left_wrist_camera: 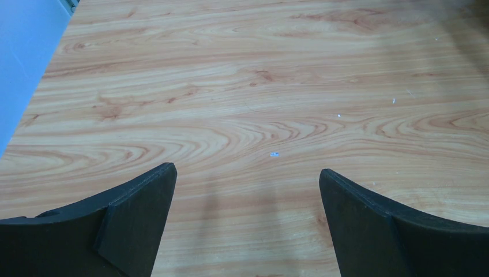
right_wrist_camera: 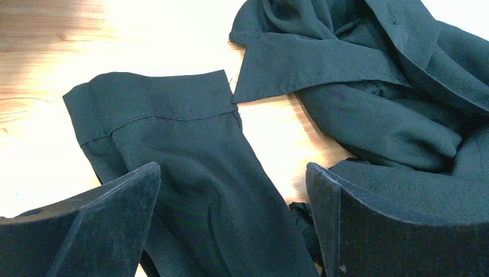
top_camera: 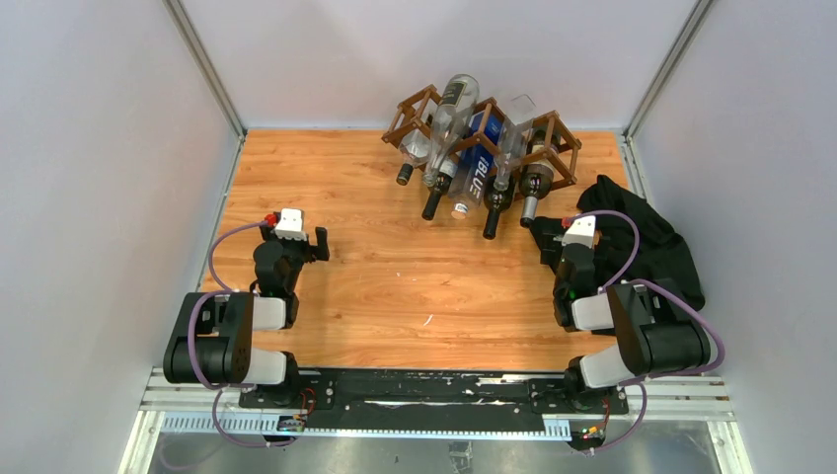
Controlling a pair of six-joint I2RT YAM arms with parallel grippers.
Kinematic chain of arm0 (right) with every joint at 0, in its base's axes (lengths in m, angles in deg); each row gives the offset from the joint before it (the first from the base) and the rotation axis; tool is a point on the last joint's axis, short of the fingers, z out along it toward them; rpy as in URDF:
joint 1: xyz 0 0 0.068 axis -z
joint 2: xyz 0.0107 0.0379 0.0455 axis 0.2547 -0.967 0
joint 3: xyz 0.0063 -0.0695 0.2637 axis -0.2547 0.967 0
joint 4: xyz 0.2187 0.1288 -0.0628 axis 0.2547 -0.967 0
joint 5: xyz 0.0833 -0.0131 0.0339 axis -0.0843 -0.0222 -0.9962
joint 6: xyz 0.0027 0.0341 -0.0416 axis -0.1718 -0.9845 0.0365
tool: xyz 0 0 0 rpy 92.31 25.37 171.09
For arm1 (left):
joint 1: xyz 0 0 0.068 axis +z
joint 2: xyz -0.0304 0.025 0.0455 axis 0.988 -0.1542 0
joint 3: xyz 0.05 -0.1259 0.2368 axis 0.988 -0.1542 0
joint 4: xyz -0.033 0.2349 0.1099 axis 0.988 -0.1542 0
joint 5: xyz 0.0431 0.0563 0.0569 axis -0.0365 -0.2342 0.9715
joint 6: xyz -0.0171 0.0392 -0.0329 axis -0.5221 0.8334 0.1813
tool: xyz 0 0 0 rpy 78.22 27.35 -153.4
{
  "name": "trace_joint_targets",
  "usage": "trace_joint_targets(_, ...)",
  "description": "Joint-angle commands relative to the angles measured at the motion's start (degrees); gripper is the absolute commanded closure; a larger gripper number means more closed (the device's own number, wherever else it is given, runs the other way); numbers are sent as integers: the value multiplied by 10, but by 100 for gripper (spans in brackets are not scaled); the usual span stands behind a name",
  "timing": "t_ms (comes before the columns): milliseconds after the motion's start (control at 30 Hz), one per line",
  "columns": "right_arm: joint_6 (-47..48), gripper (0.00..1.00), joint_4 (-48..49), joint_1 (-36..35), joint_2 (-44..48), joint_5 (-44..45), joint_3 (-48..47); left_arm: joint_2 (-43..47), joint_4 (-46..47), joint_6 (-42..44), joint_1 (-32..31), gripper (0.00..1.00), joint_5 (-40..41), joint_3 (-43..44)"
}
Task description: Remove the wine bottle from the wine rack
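The dark brown lattice wine rack [top_camera: 553, 133] stands at the back centre of the wooden table. Several bottles lie in its cells with their necks toward the front. Among them are a clear bottle [top_camera: 451, 114], a blue-labelled bottle [top_camera: 478, 163] and a dark-necked bottle [top_camera: 494, 212]. My left gripper [top_camera: 314, 243] is open and empty over bare table at the left; its wrist view [left_wrist_camera: 248, 173] shows mostly wood. My right gripper [top_camera: 553, 240] is open just above a black garment, right of the rack's front, with cloth between its jaws [right_wrist_camera: 233, 170]. Neither wrist view shows the rack.
A crumpled black garment [top_camera: 646, 247] lies at the right side of the table and fills most of the right wrist view [right_wrist_camera: 357, 92]. Grey walls enclose the table on the left, back and right. The arm bases sit on a rail at the near edge.
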Motion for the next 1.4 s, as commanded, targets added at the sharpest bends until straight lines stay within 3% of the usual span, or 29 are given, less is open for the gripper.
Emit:
trace_joint_targets(0, 4, 0, 16, 7, 4, 2, -3, -2, 12, 1, -3, 0, 10, 7)
trace_joint_targets(600, -2, 0, 3, 12, 5, -2, -9, 8, 3, 11, -2, 0, -13, 8)
trace_joint_targets(700, -10, 0, -2, 16, 12, 6, -9, 39, -60, 10, -2, 0, -19, 36)
trace_joint_targets(900, 14, 0, 86, 11, 36, -22, 44, 106, -324, 29, 8, 0, -39, 157)
trace_joint_targets(933, 14, 0, 72, 0, 56, 6, 43, 112, -353, 35, 9, 0, -42, 171)
trace_joint_targets(1000, -15, 0, -22, -8, 118, 113, 22, 125, -404, 41, 11, 0, -55, 194)
trace_joint_targets(1100, -80, 0, -230, -7, 223, 167, -43, 146, -448, 37, 14, 0, -73, 216)
trace_joint_targets(1200, -139, 0, -426, -6, 253, 191, -139, 166, -483, 24, 15, 0, -84, 245)
trace_joint_targets(1267, -229, 0, -543, -4, 248, 224, -199, 172, -521, 17, 16, 0, -93, 282)
trace_joint_targets(1367, -266, 0, -702, 20, 235, 130, -298, 167, -615, 18, 17, 0, -100, 351)
